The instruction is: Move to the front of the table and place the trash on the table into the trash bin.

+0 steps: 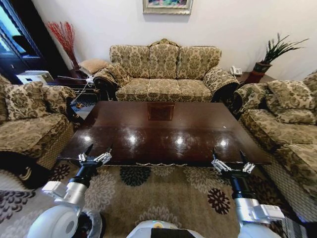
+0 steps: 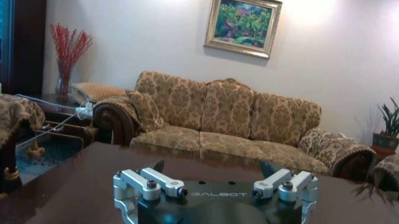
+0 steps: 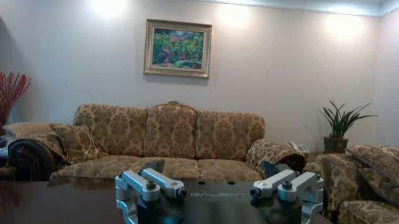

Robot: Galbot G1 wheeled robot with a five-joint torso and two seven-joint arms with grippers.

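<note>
Dark wood table (image 1: 163,131) edge (bare), both claws (image 1: 99,150) (image 1: 229,158) spread apart, gripping nothing.

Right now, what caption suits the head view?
Both open grippers, left and right, poised at the dark table's near edge.

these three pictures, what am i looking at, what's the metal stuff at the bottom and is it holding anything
It is a wheeled robot with two arms, seen through its own cameras. The head view looks down from its head at a dark wooden coffee table ringed by patterned sofas. The metal parts are its tools: the left tool and the right tool, both hovering at the table's near edge, open and holding nothing. The other two pictures come from cameras on each wrist, looking past each arm's own tool, left and right, toward the far sofa. I see a small white scrap of trash on the tabletop.
</note>
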